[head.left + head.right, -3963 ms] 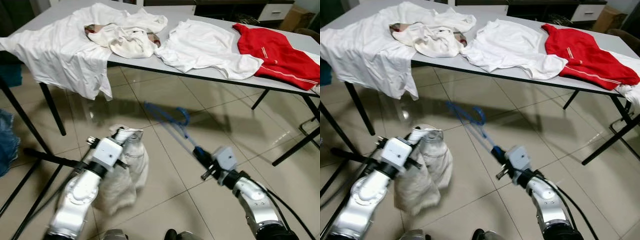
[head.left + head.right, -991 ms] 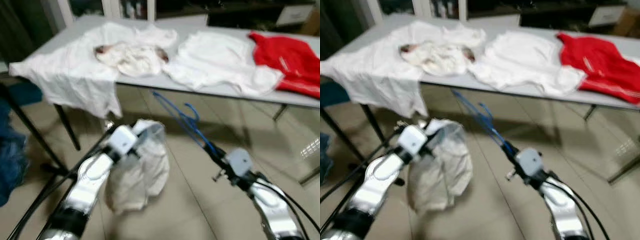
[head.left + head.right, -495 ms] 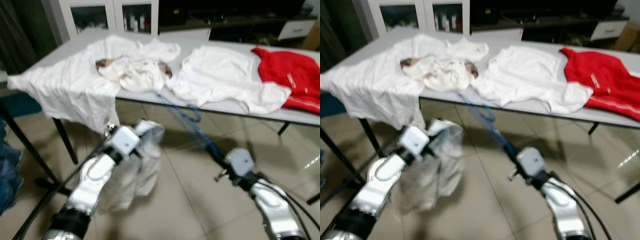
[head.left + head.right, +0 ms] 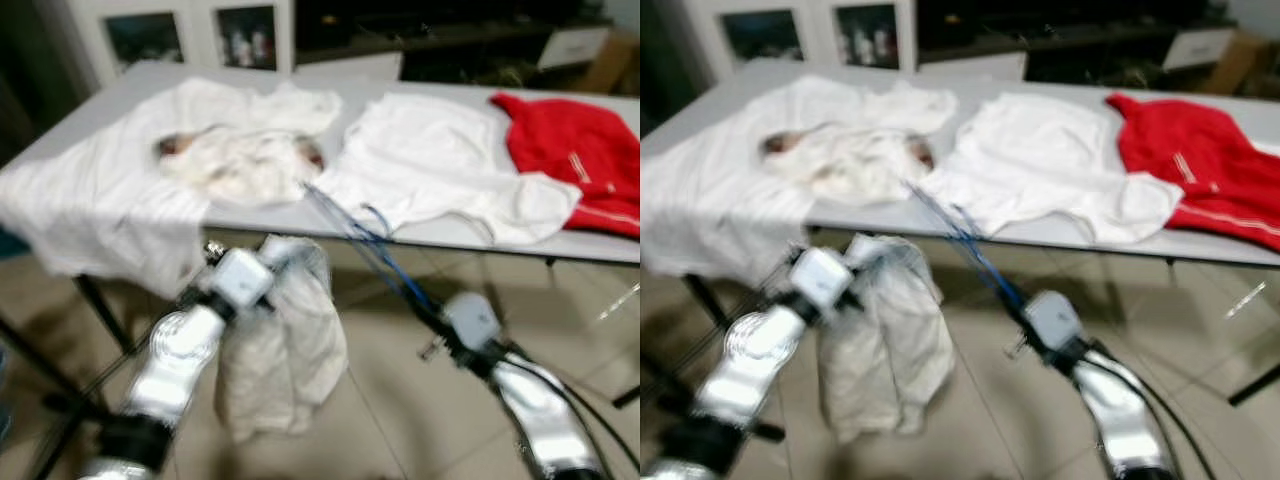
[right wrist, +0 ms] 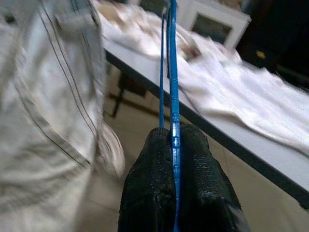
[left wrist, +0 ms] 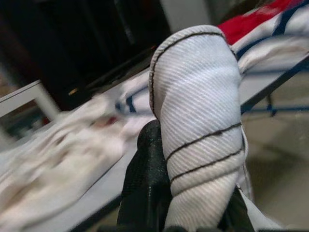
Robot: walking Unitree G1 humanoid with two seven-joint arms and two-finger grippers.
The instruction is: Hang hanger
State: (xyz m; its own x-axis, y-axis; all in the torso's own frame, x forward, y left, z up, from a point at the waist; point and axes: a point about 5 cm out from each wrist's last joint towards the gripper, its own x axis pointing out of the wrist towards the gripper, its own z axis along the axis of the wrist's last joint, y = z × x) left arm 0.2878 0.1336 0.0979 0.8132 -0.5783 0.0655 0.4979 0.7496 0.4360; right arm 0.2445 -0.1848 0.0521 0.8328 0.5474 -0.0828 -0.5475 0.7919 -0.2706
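Note:
My right gripper (image 4: 432, 312) is shut on a thin blue wire hanger (image 4: 362, 235), which slants up toward the table's front edge; in the right wrist view the hanger (image 5: 172, 72) runs out from between the black fingers (image 5: 149, 179). My left gripper (image 4: 268, 262) is shut on a white striped garment (image 4: 285, 355) that hangs below it over the floor. In the left wrist view the garment's (image 6: 200, 125) folded cloth wraps over one black finger (image 6: 147, 179).
A grey table (image 4: 480, 236) stands ahead with several garments on it: white shirts (image 4: 440, 150), a crumpled white one (image 4: 245, 160), a white one (image 4: 95, 215) drooping over the left edge, and a red top (image 4: 575, 155). Tiled floor (image 4: 400, 420) lies below. White cabinets (image 4: 180, 30) stand behind.
The camera has shifted and the picture stays blurred. The table sits nearer and lower in view. Both grippers keep their hold; the hanger's tip now overlaps the table's front edge.

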